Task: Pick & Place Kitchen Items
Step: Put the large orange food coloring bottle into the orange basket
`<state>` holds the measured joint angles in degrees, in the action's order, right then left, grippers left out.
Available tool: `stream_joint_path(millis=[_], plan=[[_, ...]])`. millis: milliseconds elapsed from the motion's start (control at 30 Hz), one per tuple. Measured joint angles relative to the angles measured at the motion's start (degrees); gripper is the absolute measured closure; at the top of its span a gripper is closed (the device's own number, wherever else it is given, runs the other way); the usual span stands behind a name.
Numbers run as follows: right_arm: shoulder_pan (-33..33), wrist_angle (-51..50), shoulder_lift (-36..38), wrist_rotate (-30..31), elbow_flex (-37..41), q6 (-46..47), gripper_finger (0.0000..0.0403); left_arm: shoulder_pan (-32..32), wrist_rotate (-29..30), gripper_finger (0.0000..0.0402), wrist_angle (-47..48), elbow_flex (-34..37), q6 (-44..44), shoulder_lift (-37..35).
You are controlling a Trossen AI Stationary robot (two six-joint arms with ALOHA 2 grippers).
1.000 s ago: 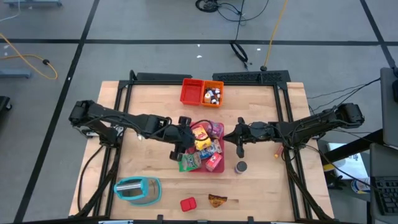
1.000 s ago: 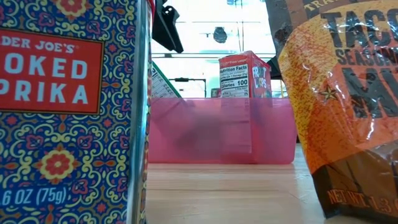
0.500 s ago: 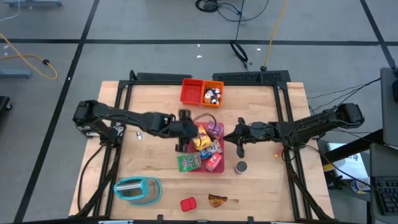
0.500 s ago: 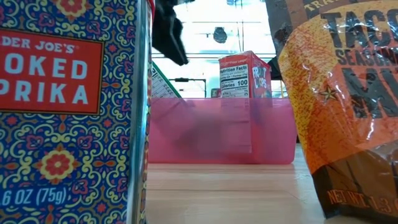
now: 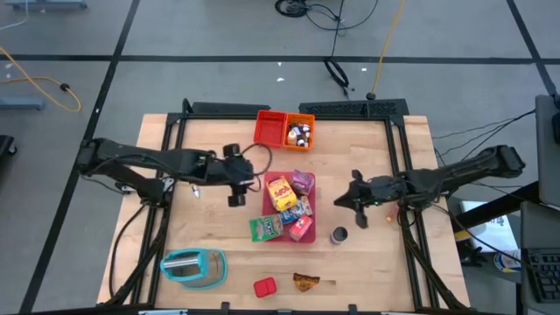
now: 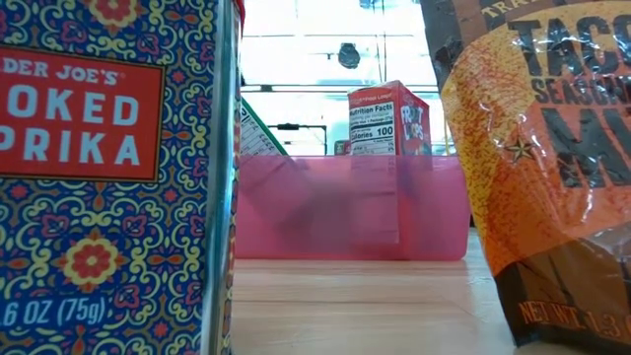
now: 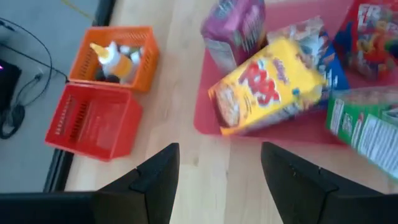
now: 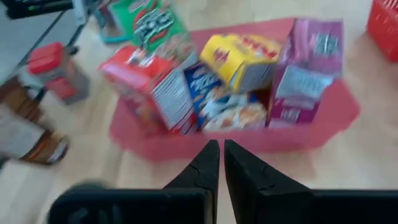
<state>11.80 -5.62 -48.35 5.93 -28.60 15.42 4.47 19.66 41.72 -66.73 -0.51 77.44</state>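
Boxes crowd the pink tray (image 5: 308,194) mid-desk, both arms drawn back.
Left gripper (image 5: 236,199) hovers beside the tray, jaws open and empty; right gripper (image 5: 361,220) hangs on the other side, jaws closed, near the grey can (image 5: 339,234). Yellow box (image 5: 280,192) lies in the tray.

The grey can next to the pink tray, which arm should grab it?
Probably the right. The grey can stands on the right side of the pink tray, close to the right tool; the left tool is across the tray.
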Motion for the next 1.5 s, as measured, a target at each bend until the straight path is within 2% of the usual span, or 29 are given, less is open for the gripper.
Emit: stream_joint_path(millis=[200, 333, 600, 833, 1233, 1367, 1500], plan=[[4.74, -12.56, 7.74, -0.04, -0.02, 3.98, 0.0385, 0.0, 0.46, 0.0174, -6.16, 7.55, 3.78, -5.98], [5.52, -24.03, 9.58, 0.01, -1.71, 8.82, 0.0385, 0.0, 0.46, 0.0174, -10.69, 12.09, 4.7, -7.27], [5.56, -51.62, 5.49, -0.72, -10.41, 17.02, 0.0385, 0.0, 0.4, 0.0174, -13.22, 14.79, 5.35, -7.14], [5.56, -65.52, -0.23, -9.33, -11.34, 21.86, 0.0385, 0.0, 0.4, 0.0174, -16.84, 14.66, 5.33, -7.1], [5.56, -65.69, -9.89, -12.0, -11.28, 18.84, 0.0376, 0.0, 0.4, 0.0174, -18.91, 14.66, 6.7, -7.1], [5.56, -63.47, -12.91, -10.65, -11.28, 18.13, 0.0348, 0.0, 0.4, 0.0174, -18.91, 14.66, 6.71, -7.1], [5.56, -63.47, -15.36, -7.75, -11.26, 16.6, 0.03, 0.09, -0.08, 0.0174, -18.89, 14.66, 6.72, -7.1]])
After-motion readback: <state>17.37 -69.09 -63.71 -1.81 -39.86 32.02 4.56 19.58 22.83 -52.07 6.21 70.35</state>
